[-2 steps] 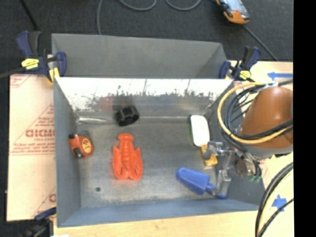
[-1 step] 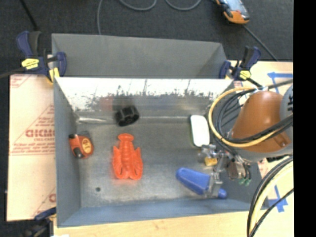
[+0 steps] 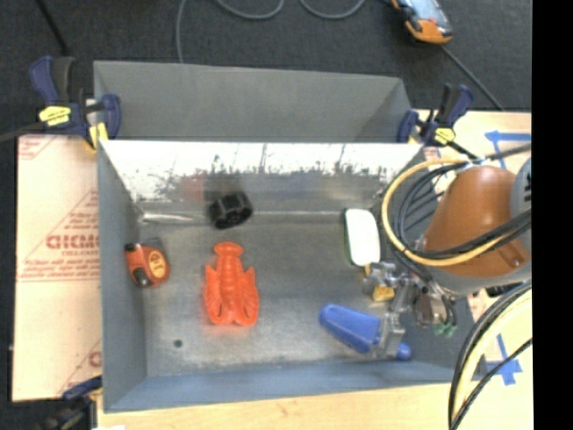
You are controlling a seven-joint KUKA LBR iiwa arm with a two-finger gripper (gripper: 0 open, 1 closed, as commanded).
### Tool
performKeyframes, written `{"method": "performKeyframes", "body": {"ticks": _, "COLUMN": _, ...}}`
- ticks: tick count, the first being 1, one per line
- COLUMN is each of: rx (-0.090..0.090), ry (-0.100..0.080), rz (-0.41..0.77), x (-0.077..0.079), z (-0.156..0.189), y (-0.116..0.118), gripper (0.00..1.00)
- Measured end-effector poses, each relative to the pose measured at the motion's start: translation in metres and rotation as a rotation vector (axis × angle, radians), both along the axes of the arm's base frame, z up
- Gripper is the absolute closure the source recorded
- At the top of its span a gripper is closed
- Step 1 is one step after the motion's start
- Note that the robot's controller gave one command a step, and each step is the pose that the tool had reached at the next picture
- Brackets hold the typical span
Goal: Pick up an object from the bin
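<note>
Hovering with end effector [image 3: 392,331] at the right end of a blue scoop-like piece [image 3: 347,326], long axis stretching left along the bin [image 3: 269,382] front; cannot tell how far open.

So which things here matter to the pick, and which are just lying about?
In play: claw; blue piece under it, lower right of the bin.
Lying about: white bar, red lobster, orange tape measure, black ring.
</note>
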State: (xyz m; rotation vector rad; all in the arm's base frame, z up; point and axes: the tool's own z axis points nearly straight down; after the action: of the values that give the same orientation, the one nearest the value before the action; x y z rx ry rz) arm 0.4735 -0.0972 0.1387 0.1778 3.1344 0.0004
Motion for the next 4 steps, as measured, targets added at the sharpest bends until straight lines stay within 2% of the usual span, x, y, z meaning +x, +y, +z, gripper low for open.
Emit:
{"method": "performKeyframes", "body": {"ticks": 1, "rx": 0.001, "ry": -0.001, "rz": -0.380, "x": 0.006, "z": -0.055, "y": -0.002, "gripper": 0.00}}
{"method": "performKeyframes", "body": {"ticks": 2, "rx": 0.001, "ry": -0.002, "rz": -0.152, "x": 0.012, "z": -0.067, "y": 0.001, "gripper": 1.00}}
{"method": "performKeyframes", "body": {"ticks": 4, "rx": 0.001, "ry": 0.002, "rz": -0.151, "x": 0.011, "z": -0.063, "y": 0.001, "gripper": 1.00}}
